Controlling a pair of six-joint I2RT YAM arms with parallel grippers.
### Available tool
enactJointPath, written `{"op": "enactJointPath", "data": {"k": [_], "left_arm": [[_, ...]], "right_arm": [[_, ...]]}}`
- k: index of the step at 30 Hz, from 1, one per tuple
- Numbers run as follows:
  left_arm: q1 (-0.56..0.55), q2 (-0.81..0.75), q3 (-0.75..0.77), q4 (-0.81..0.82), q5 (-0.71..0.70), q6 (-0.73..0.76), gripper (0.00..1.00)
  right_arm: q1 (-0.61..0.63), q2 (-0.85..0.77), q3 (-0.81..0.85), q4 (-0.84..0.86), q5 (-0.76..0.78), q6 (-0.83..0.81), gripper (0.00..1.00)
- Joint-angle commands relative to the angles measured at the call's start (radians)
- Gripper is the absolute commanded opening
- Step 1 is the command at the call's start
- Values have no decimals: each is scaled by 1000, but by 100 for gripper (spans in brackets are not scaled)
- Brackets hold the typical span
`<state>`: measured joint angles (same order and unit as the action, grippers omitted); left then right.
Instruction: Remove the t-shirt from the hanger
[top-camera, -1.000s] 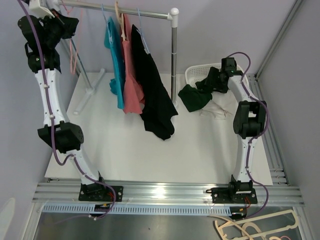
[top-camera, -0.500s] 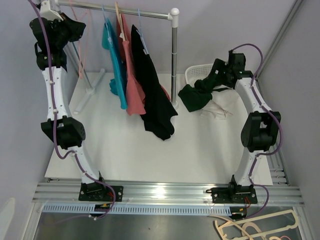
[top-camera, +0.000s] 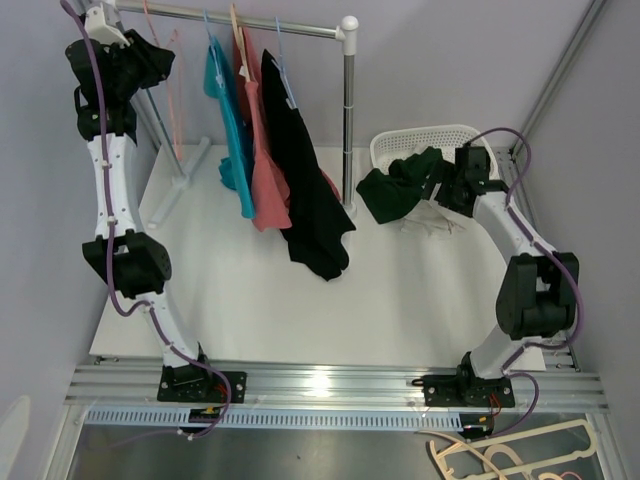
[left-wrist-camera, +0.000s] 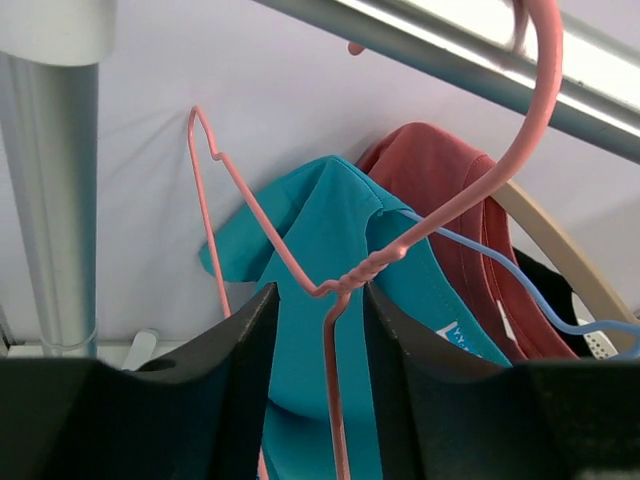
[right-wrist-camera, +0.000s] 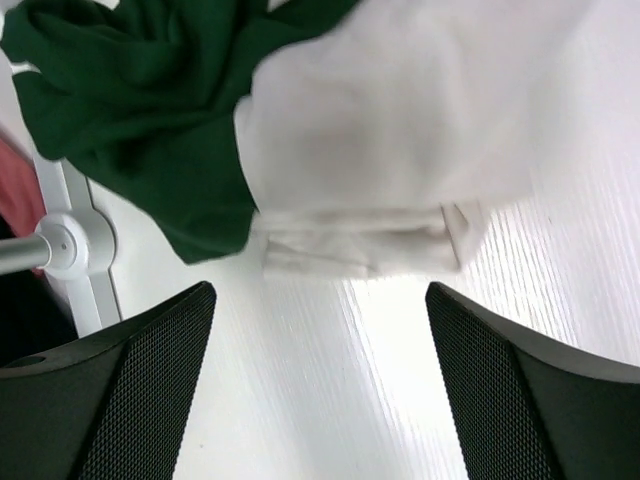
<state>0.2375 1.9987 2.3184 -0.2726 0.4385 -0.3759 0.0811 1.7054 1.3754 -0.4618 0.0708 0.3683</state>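
Background rail (left-wrist-camera: 430, 60) is carrying teal t-shirt (left-wrist-camera: 340, 220) just beside left gripper (left-wrist-camera: 320, 300), jaws parted, loosely straddling bare pink hanger (left-wrist-camera: 365, 270).

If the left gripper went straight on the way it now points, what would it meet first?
Probably the pink wire hanger, whose twisted neck sits between the left gripper's open jaws; the teal t-shirt hangs behind it, though depth is unclear.
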Motion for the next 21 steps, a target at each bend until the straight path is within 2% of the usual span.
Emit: {"op": "enactJointPath", "data": {"k": [1,3,5,7,10,16,21], "left_arm": [[-6,-70,-2,15,-38,31,45],[-6,-98,-10,16,-66,31,55],[-4,-116,-11,6,-83,22,84],[-6,-147,-19,-2,-112,19,91],[-4,-219,-80,1,-178,6,99],[-4,-389,-209,-34,-328,2,100],[-6,-527,-352,6,-328,-37,99]], "right_arm": [[9,-160,-100,118,105,67,91],[16,-222,-189,143,130,78,92],[16,-225,-229,161,145,72,92],[13,-205,-234,164,142,64,93],[8,-165,-254,202,101,54,96],[-4,-64,-251,255,80,70,97],[-4,-1,-240,275,99,83,95]]}}
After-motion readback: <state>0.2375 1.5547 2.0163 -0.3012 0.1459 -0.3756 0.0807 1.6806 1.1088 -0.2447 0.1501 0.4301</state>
